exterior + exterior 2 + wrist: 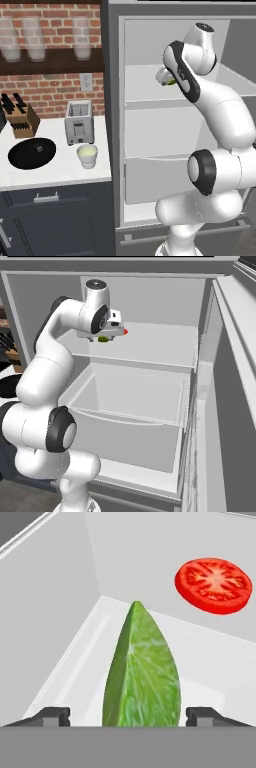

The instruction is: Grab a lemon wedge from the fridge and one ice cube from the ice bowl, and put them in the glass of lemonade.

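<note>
The fridge stands open, and my gripper reaches in over its upper white shelf. The lemon wedge is yellow-green and stands on the shelf between my two fingertips, with a gap on each side. The gripper is open and holds nothing. From the side, the wedge peeks out just under the hand. On the counter to the left of the fridge lie the black ice bowl and the small glass of lemonade.
A flat red tomato slice lies on the same shelf beyond the wedge. A toaster, a knife block and tall clear glasses stand by the brick wall. The open fridge door is on the right.
</note>
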